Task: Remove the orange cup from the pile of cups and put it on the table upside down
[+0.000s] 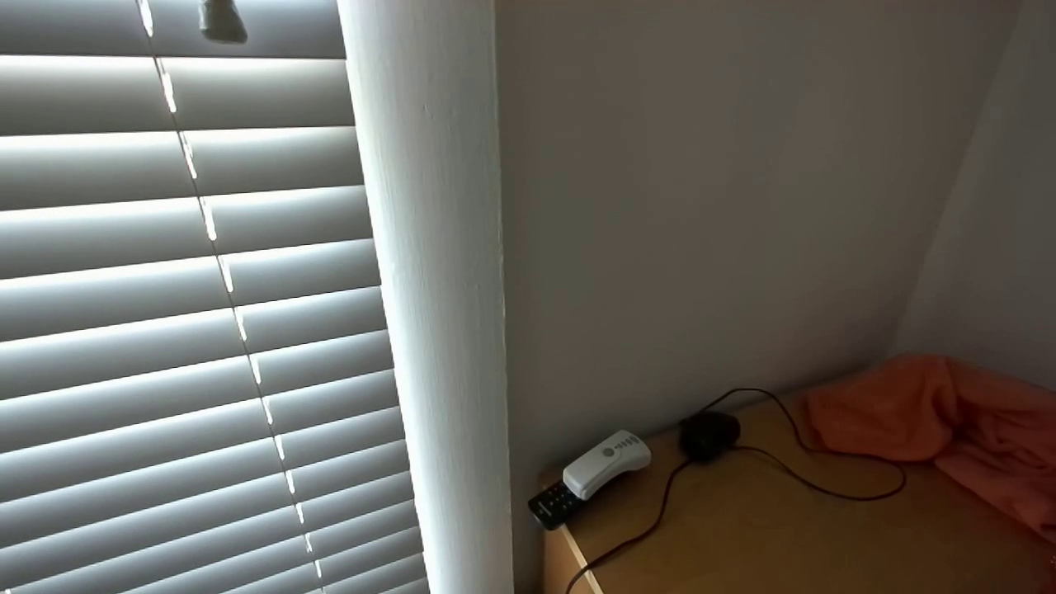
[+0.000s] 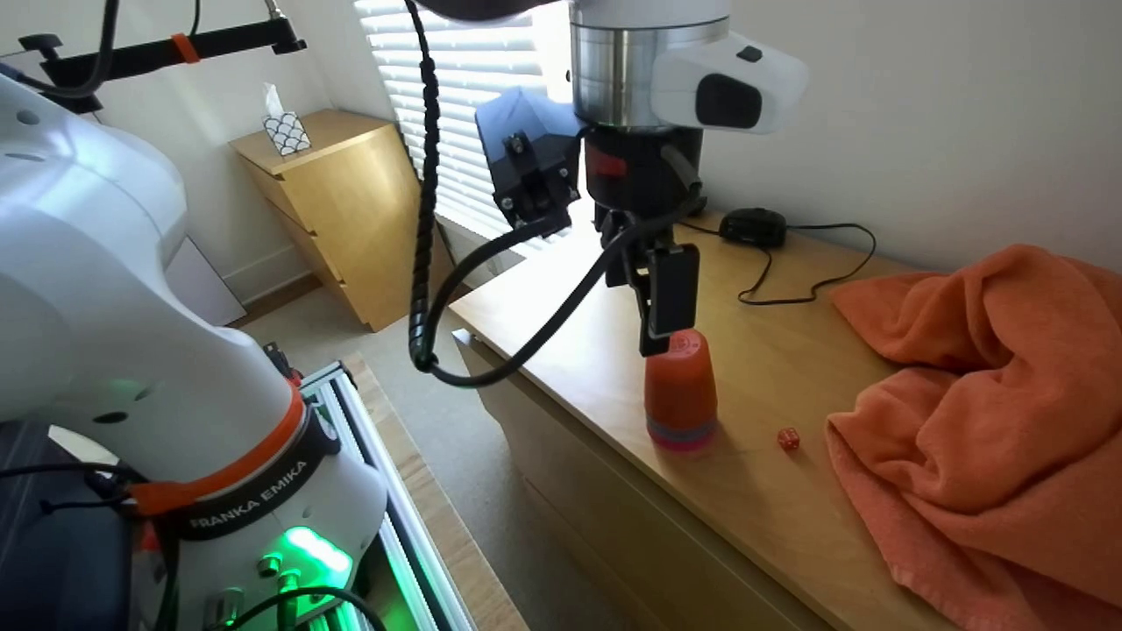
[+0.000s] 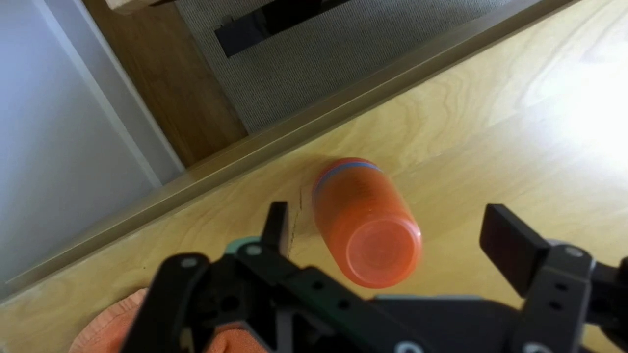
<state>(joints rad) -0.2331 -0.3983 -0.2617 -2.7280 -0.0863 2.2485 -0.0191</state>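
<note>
An orange cup (image 2: 680, 390) stands upside down on the light wooden table (image 2: 745, 504), near its front edge. A greyish-blue band and a pink rim show at its bottom, apparently from other cups nested under it. In the wrist view the orange cup (image 3: 368, 230) shows its round base between the two fingers, touching neither. My gripper (image 3: 387, 220) is open and empty, pointing down. In an exterior view the gripper (image 2: 659, 307) is just above the cup, and a finger overlaps the cup's top edge. The table (image 1: 792, 528) also shows in an exterior view without cup or gripper.
An orange towel (image 2: 990, 412) lies crumpled on the table. A small red die (image 2: 788, 439) lies between cup and towel. A black device (image 2: 752, 228) with a cable lies near the wall. A white remote (image 1: 606, 464) rests on a black remote (image 1: 554, 505) at a corner.
</note>
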